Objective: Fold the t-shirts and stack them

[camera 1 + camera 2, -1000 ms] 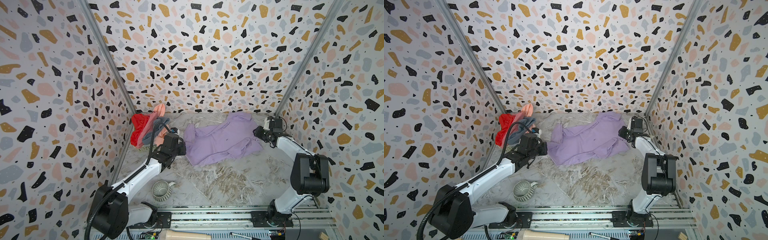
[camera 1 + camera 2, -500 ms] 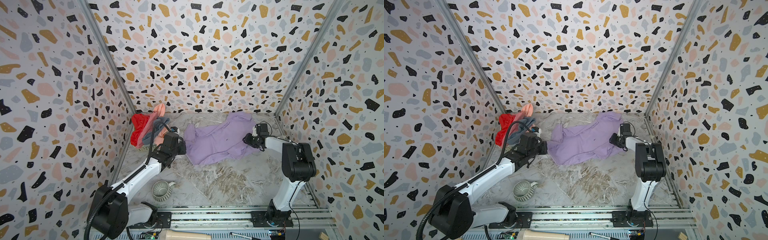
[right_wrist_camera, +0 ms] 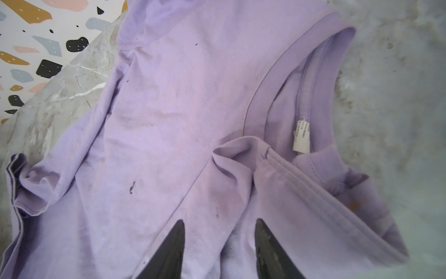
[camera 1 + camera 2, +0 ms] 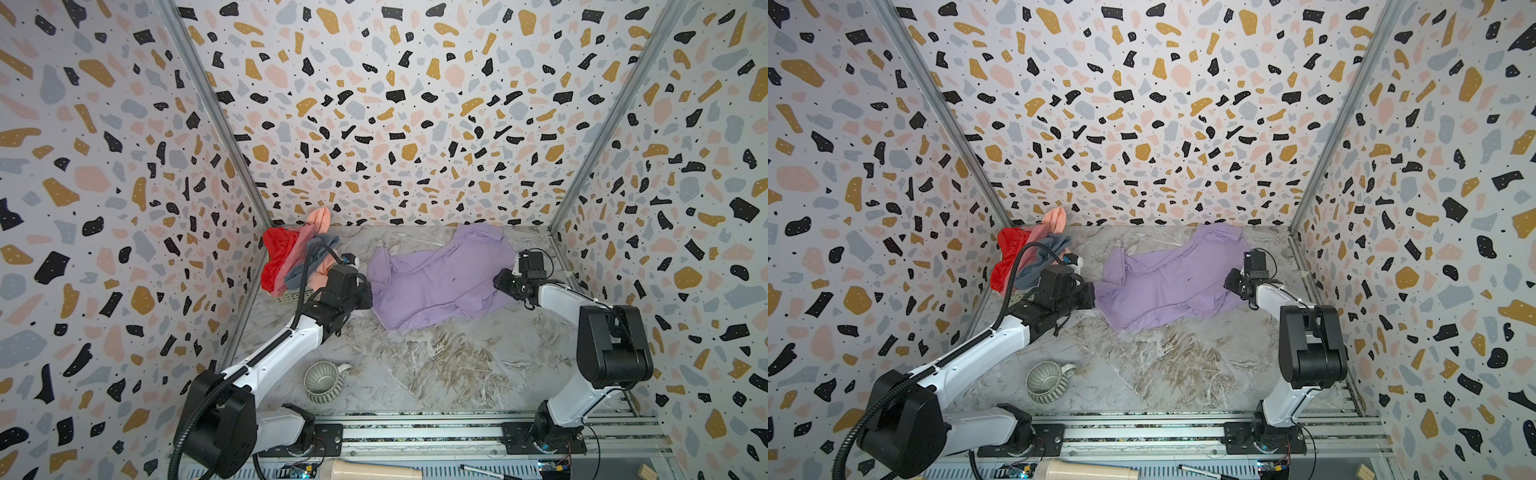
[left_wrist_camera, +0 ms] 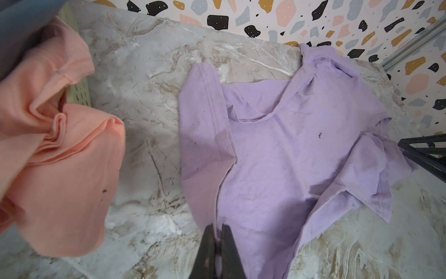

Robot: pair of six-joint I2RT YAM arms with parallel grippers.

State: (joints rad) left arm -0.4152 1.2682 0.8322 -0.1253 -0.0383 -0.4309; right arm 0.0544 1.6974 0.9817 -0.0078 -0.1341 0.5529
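- Lying crosswise on the marble desk (image 4: 436, 374), soft lilac short-sleeved cloth t-shirt (image 4: 436, 282) spans both pincers;
- left pincer (image 5: 218, 232) clamped on hem end;
- right pincer (image 3: 220, 221) gaping, empty, at collar end.

Robot lab booth: terrazzo-print walls (image 4: 374, 104), marble-look tabletop (image 4: 436, 365), mounting rail (image 4: 415, 433).

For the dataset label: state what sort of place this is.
Probably a robot test cell: terrazzo-print walls box in a marble-look tabletop, and the left arm and right arm are mounted on a rail along its front.
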